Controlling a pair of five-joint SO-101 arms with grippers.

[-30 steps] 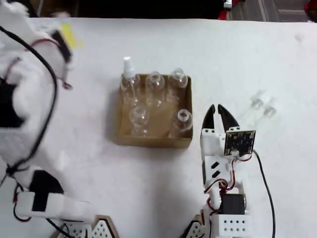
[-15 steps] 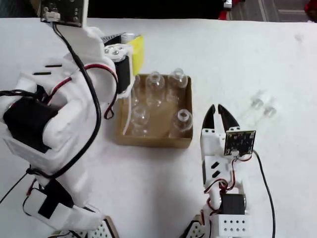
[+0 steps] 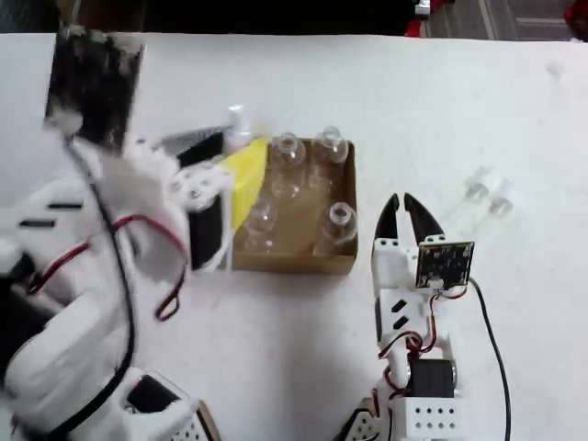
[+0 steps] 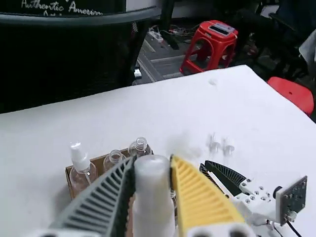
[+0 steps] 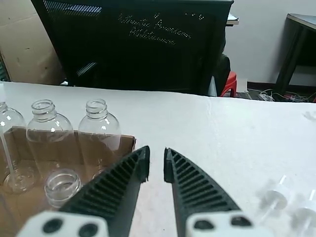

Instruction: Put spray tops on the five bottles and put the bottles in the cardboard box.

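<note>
Done: five bottles (image 3: 287, 154) stood up in the box (image 3: 294, 261); the back-left one wore a top (image 3: 238, 117).
To do: four bottles needed tops.
Left claw (image 4: 151, 162): over the box's left side, closed on a white top (image 4: 150, 192), which lay along the fingers and pointed at the box.
Right claw (image 5: 156, 154): just right of the box, open a crack, holding nothing.
Spare tops (image 3: 488, 198): two, right of the box, on the surface (image 3: 413, 92).

The bottles (image 3: 287, 156) are glossy clear plastic, the cardboard box (image 3: 294, 260) matt brown, the right gripper (image 5: 156, 162) fingers (image 5: 197, 185) ribbed matt plastic.
</note>
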